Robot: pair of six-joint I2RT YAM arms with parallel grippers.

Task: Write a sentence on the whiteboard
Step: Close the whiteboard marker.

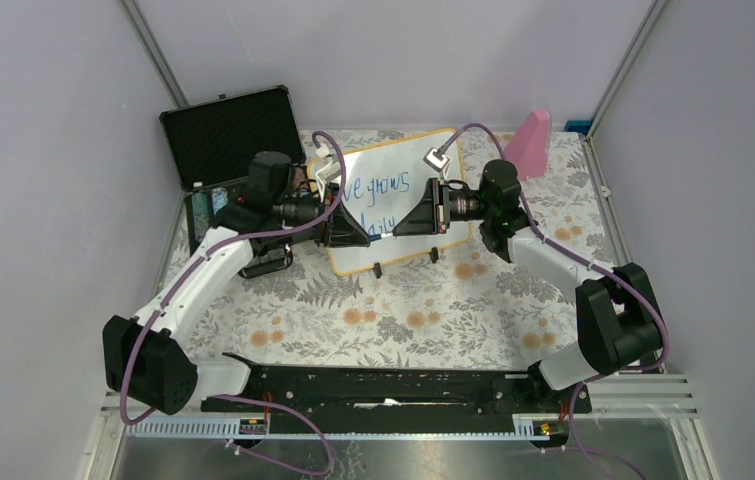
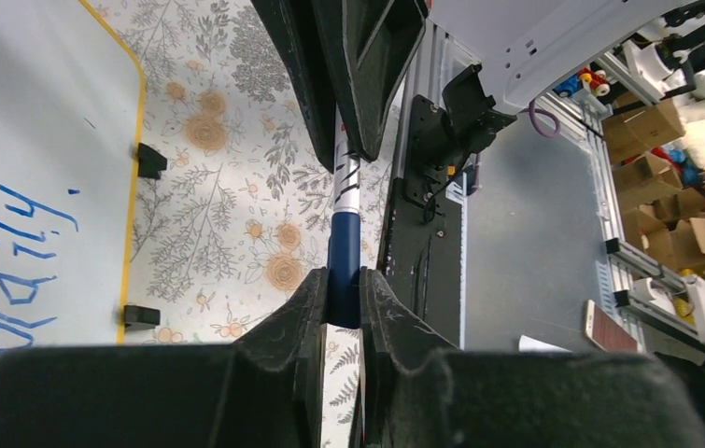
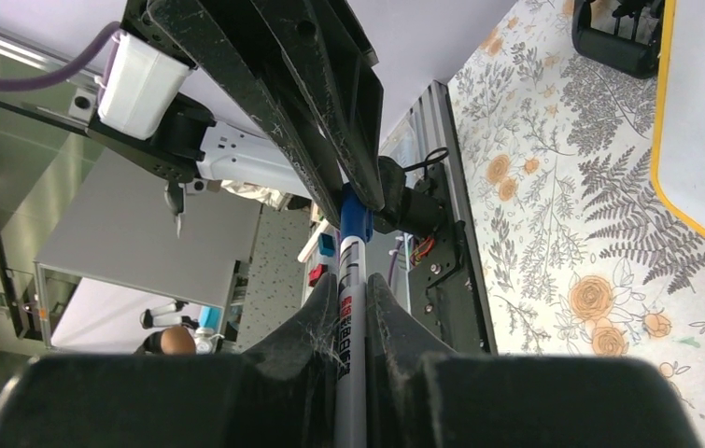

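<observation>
Two jaws, one marker point(image 2: 345, 233) — my left gripper point(image 2: 343, 285) pinches its blue end, right gripper point(image 3: 352, 285) clamps the white barrel. Whiteboard point(image 1: 408, 165) w/ sentence point(image 1: 378, 187) lies below — mid table point(image 1: 433, 310).

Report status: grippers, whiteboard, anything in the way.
Left gripper shut on marker cap, right gripper shut on marker. Whiteboard carries blue sentence, partly covered by both grippers. No obstruction seen.

Sentence point(image 1: 378, 187) on whiteboard point(image 1: 423, 207), blue handwriting: "ve grows" readable from top view, leading letters hidden. Second line "daily." clear in left wrist view. Red print on marker point(image 3: 349, 313) barrel, too blurred to read.
</observation>
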